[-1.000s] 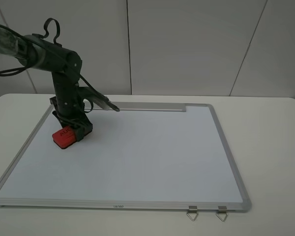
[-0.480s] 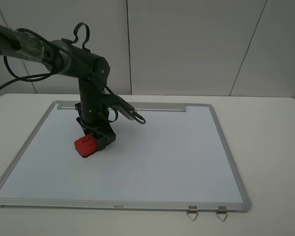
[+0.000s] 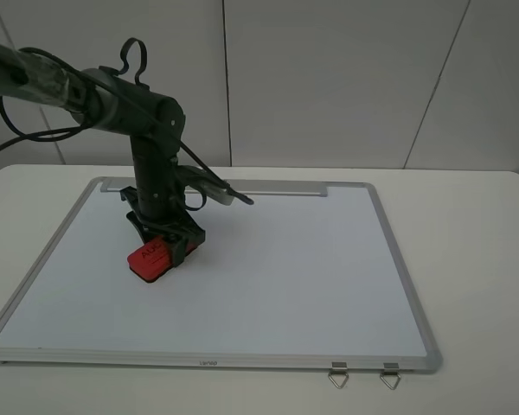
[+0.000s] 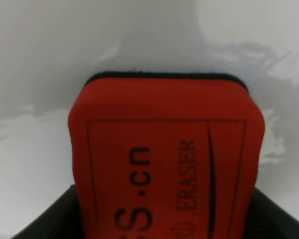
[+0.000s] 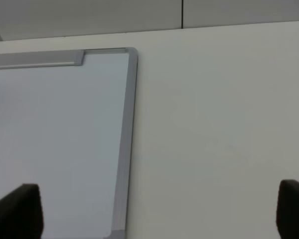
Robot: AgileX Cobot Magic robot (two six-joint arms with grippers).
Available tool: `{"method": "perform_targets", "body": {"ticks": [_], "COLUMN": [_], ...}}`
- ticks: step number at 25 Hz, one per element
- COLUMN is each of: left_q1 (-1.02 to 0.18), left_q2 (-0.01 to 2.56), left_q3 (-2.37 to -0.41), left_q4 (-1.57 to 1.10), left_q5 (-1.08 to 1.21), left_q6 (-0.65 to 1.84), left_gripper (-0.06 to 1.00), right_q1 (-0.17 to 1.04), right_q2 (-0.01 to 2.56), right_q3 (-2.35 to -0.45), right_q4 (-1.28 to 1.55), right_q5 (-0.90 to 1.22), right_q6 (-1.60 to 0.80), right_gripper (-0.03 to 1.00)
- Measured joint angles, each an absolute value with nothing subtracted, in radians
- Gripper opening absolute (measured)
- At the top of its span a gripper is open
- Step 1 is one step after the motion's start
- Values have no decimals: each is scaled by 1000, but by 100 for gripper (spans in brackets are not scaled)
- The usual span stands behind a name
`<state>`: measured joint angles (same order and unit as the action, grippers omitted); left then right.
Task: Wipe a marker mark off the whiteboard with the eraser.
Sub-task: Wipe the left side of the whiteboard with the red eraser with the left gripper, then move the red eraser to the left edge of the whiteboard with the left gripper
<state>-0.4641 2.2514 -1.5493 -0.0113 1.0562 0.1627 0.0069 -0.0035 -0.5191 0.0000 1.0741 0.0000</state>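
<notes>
On the whiteboard, left gripper clamps the eraser.

The exterior high camera looks down from beyond the near edge of the table toward the wall, taking in the whole whiteboard. The left wrist camera hangs very close over the eraser, showing only a patch of the whiteboard's left half. The right wrist camera, farther off and also facing the wall, shares the whiteboard's far right corner with the high view.
</notes>
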Motion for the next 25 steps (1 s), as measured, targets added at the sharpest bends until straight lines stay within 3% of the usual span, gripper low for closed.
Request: {"method": "perform_targets", "body": {"ticks": [6,16,25], "left_q1": [-412,-283,-134], "left_q2": [2135,1854,1781], "left_q3": [-1436,-1039,-828], "left_q4": [-7,0,0], "left_q5": [1026,855,757], "left_q6": [72,-145,-143], "left_gripper": [55,55,55], "right_q1": [7,7,7], "right_q2": [-3,-3,-3], "right_q3": [-519,-519,-519], "right_q4": [0,0,0], "right_q5": [1074,1074,1074], "right_q6": [0,0,0], "right_gripper": [83,83,83]}}
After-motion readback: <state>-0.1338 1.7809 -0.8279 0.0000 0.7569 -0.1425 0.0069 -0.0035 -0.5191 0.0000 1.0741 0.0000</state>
